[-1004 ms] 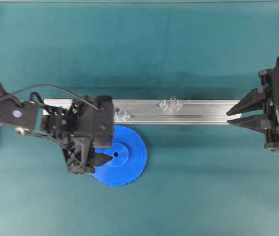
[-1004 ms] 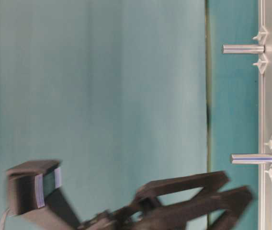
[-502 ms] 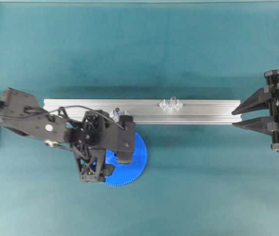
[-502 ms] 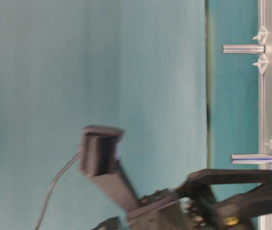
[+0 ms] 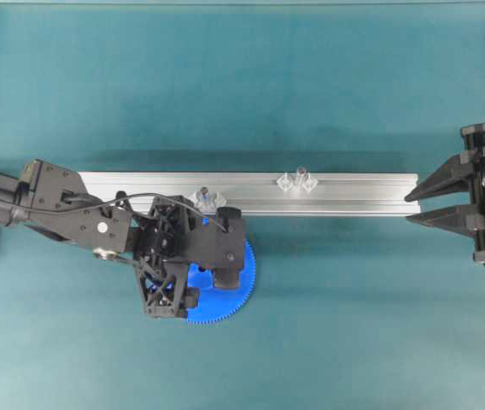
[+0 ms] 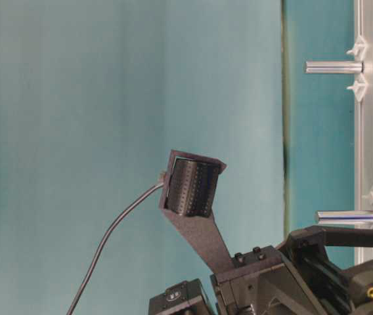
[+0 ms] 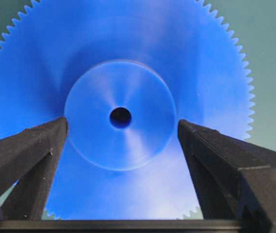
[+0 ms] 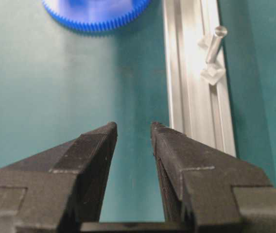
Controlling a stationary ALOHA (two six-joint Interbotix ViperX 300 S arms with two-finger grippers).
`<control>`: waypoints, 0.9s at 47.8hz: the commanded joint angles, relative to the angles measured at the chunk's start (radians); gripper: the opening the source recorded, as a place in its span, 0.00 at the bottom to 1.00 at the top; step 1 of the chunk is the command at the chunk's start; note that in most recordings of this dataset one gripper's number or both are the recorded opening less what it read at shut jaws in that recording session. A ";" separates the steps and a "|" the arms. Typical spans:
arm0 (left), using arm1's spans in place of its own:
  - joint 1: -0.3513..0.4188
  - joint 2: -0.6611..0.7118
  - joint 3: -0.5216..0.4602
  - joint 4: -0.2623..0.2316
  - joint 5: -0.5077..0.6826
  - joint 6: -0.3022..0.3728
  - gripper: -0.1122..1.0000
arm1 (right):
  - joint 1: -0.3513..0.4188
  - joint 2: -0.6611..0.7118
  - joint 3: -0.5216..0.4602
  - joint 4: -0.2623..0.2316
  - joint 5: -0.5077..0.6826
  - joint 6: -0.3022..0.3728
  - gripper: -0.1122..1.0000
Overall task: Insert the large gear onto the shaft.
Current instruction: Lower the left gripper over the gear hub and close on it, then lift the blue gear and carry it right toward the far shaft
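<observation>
The large gear [image 5: 241, 278] is a flat blue toothed disc lying on the teal mat just in front of the rail, mostly hidden under my left arm. In the left wrist view the gear [image 7: 123, 73] fills the frame. My left gripper [image 7: 122, 127] is open, one jaw on each side of the raised hub, close to its edges. From overhead the left gripper [image 5: 204, 275] sits right above the gear. The shaft [image 5: 300, 177] stands on the rail between two clear blocks, also in the right wrist view [image 8: 215, 43]. My right gripper [image 5: 411, 207] is narrowly open and empty at the rail's right end.
The aluminium rail [image 5: 353, 195] runs across the middle of the mat. A second similar pin [image 5: 204, 195] with clear blocks stands on it right behind my left wrist. The table-level view shows both pins [image 6: 334, 67] and the left arm's body [image 6: 291, 282] low in the frame.
My left arm has come down and turned until its jaws straddle the gear's hub. The right gripper has drawn back slightly to the right. The gear has not moved.
</observation>
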 commanded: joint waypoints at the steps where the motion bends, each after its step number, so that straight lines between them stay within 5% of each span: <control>1: -0.005 -0.012 -0.018 0.002 -0.002 -0.002 0.94 | 0.003 -0.005 -0.005 0.000 -0.008 0.009 0.49; 43: 0.006 0.026 -0.046 0.002 -0.002 -0.011 0.94 | 0.003 -0.034 0.014 0.000 -0.008 0.011 0.49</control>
